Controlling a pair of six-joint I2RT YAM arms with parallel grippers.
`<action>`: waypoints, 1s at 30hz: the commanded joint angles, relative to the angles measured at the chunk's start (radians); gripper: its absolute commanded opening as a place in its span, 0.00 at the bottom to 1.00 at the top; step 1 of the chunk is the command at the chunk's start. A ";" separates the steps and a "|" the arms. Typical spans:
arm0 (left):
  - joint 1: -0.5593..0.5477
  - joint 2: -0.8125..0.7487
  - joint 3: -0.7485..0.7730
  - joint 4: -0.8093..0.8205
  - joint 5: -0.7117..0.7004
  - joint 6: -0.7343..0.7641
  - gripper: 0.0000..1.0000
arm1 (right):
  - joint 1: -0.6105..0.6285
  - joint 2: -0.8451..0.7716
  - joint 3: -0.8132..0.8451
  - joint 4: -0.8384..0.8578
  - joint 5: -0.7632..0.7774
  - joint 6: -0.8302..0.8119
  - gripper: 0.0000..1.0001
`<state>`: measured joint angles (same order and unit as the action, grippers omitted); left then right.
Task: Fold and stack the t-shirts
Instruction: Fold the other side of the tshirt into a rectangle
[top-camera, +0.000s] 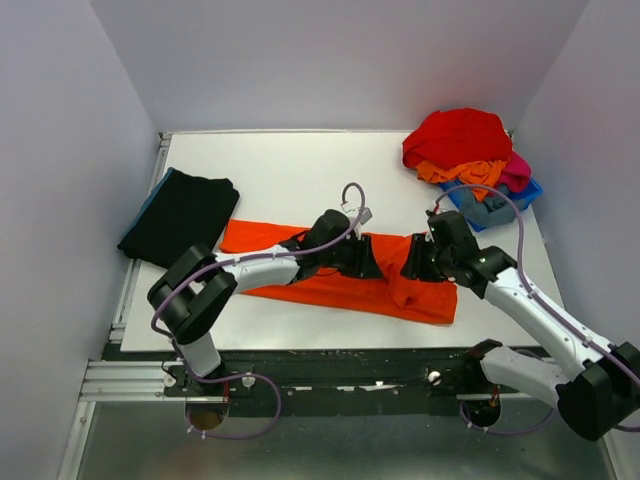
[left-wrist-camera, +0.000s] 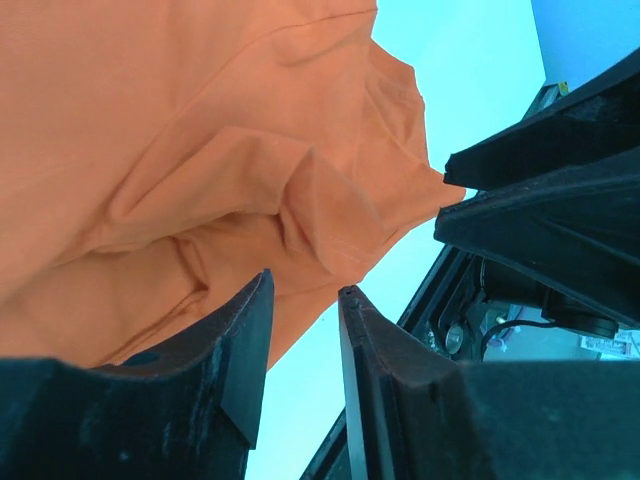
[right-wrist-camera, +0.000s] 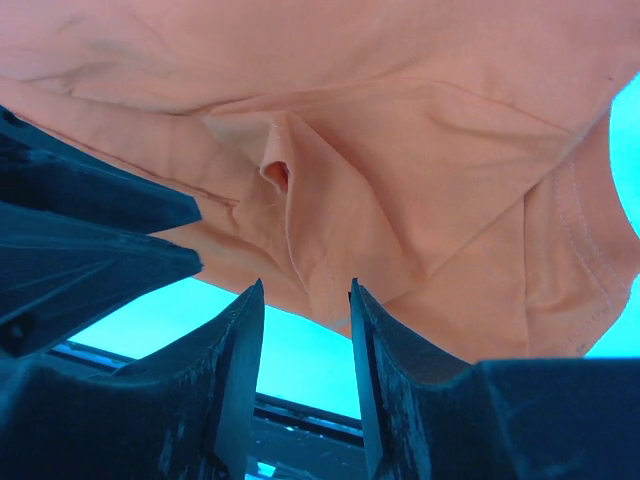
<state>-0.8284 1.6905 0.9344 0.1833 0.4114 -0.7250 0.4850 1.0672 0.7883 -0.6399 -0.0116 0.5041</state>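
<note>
Light and floppy, so pinch bunched middle of orange shirt (top-camera: 330, 290) using left gripper (top-camera: 372, 258) and right gripper (top-camera: 410, 260), both parted, empty.

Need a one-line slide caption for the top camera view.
Left gripper and right gripper face each other over the orange t-shirt; folded black shirt left, clothes pile back right.

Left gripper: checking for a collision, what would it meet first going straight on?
Most likely the bunched fold of the orange t-shirt, just beyond the jaws of the left gripper; the right gripper sits off to the side.
</note>
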 joint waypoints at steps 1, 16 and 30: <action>-0.038 0.050 0.089 -0.056 -0.104 0.047 0.43 | 0.004 -0.068 -0.023 -0.033 0.059 0.053 0.47; -0.140 0.185 0.349 -0.380 -0.434 0.141 0.43 | 0.004 -0.098 -0.044 -0.027 0.038 0.068 0.47; -0.143 0.209 0.382 -0.430 -0.453 0.148 0.00 | 0.004 -0.081 -0.095 -0.018 -0.048 0.080 0.59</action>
<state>-0.9691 1.9118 1.2964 -0.2054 0.0036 -0.5995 0.4850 0.9764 0.7349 -0.6514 0.0059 0.5785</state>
